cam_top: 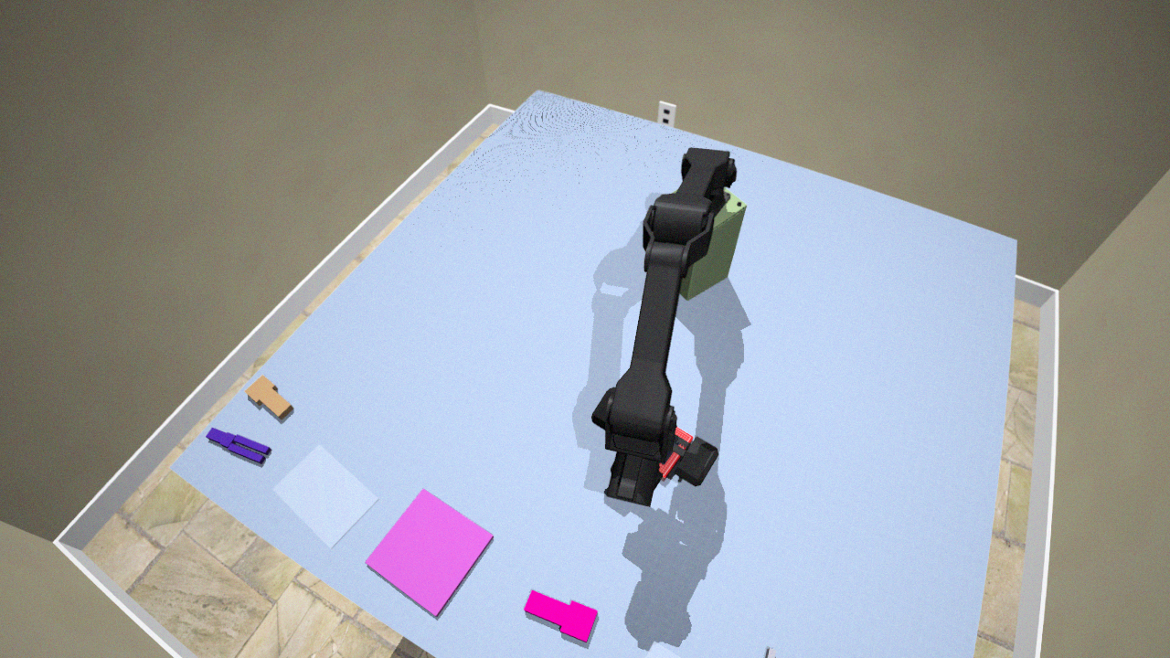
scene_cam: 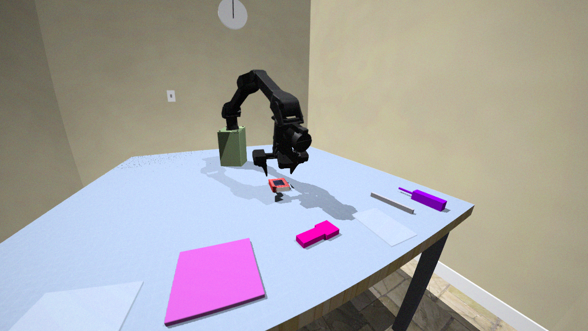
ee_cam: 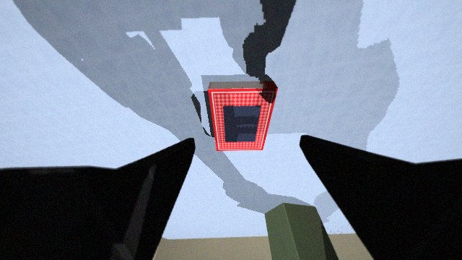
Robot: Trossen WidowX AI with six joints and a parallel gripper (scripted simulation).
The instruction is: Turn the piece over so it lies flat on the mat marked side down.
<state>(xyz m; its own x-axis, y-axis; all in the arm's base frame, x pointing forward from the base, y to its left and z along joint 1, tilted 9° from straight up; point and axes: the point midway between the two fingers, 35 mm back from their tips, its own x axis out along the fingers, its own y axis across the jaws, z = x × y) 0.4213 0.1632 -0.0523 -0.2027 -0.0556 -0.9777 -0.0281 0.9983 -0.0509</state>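
Note:
The piece (scene_cam: 278, 184) is a small red slab with a dark marked rectangle on its face. It lies on the light blue mat with the marked side up, well out from the green base pedestal (scene_cam: 232, 145). In the wrist view the piece (ee_cam: 241, 119) sits just beyond and between my fingertips. My gripper (scene_cam: 279, 168) hangs a little above it, open and empty, with the fingers pointing down. In the overhead view the arm and gripper (cam_top: 666, 466) cover most of the piece (cam_top: 672, 456); only a red edge shows.
A pink square sheet (scene_cam: 215, 277), a magenta stepped block (scene_cam: 317, 233) and a pale sheet (scene_cam: 384, 225) lie nearer the front edge. A grey bar (scene_cam: 392, 202) and a purple tool (scene_cam: 427, 199) lie at the right edge. A tan block (cam_top: 270, 397) and a purple clip (cam_top: 237, 446) lie far left.

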